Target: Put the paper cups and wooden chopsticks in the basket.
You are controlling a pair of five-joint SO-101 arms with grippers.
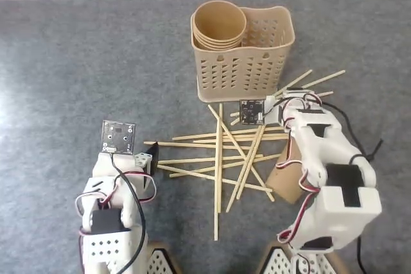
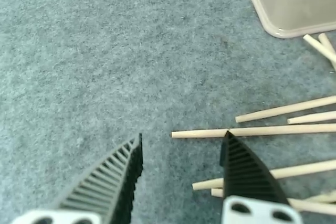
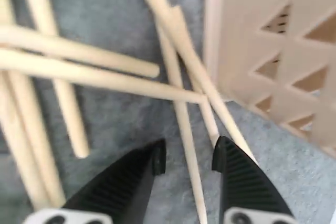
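Note:
A beige slotted basket [image 1: 257,68] stands at the back with a stack of paper cups [image 1: 219,25] in its left half. Another paper cup [image 1: 286,174] lies on its side, partly hidden under the right arm. Wooden chopsticks [image 1: 221,152] lie scattered in front of the basket. My left gripper [image 2: 183,136] is open low over the carpet, one fingertip [image 2: 228,139] at a chopstick [image 2: 262,130] near its end. My right gripper [image 3: 189,156] is open next to the basket wall [image 3: 273,51], with a chopstick [image 3: 184,124] running between its fingers.
Grey carpet [image 1: 77,62] covers the table, with free room to the left of the basket. More chopsticks [image 1: 314,81] stick out at the basket's right front corner, past the right gripper [image 1: 273,106]. The left gripper [image 1: 152,157] sits at the left ends of the pile.

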